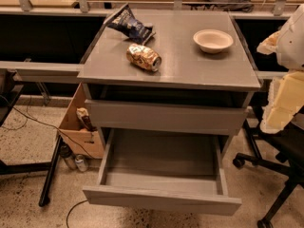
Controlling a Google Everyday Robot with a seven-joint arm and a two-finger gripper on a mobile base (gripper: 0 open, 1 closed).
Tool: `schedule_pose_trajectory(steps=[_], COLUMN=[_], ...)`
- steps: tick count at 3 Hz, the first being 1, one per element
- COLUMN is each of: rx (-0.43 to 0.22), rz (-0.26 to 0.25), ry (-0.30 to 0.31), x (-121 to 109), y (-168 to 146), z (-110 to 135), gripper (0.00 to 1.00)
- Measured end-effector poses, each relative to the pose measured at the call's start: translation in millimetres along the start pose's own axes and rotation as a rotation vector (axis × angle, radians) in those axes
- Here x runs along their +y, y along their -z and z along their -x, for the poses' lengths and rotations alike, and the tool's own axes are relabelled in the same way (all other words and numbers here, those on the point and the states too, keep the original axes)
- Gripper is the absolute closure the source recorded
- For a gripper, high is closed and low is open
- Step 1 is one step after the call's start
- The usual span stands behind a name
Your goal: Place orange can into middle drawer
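Camera view: orange can (144, 57) lies sideways, likely light, dentable and roll-prone; I'd pinch across its mid-body. Tool (283, 103) sits far right, well apart from it; whether apart or together, I cannot tell.

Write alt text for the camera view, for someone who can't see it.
An orange can lies on its side on a grey cabinet, above the open middle drawer. A blue snack bag and a white bowl sit farther back; the gripper hangs at the right edge.
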State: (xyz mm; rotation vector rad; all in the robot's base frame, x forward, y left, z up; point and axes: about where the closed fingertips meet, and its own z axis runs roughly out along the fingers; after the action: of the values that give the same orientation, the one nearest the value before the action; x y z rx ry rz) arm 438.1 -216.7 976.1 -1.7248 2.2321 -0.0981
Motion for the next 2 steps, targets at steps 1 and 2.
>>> schedule_pose_trajectory(steps=[1,2], rx=[0.0,-0.03], rz=[0.0,-0.029], ry=[0.0,0.068], x=[0,-6], y=[0,11], z=[0,25], gripper=[0.0,0.0])
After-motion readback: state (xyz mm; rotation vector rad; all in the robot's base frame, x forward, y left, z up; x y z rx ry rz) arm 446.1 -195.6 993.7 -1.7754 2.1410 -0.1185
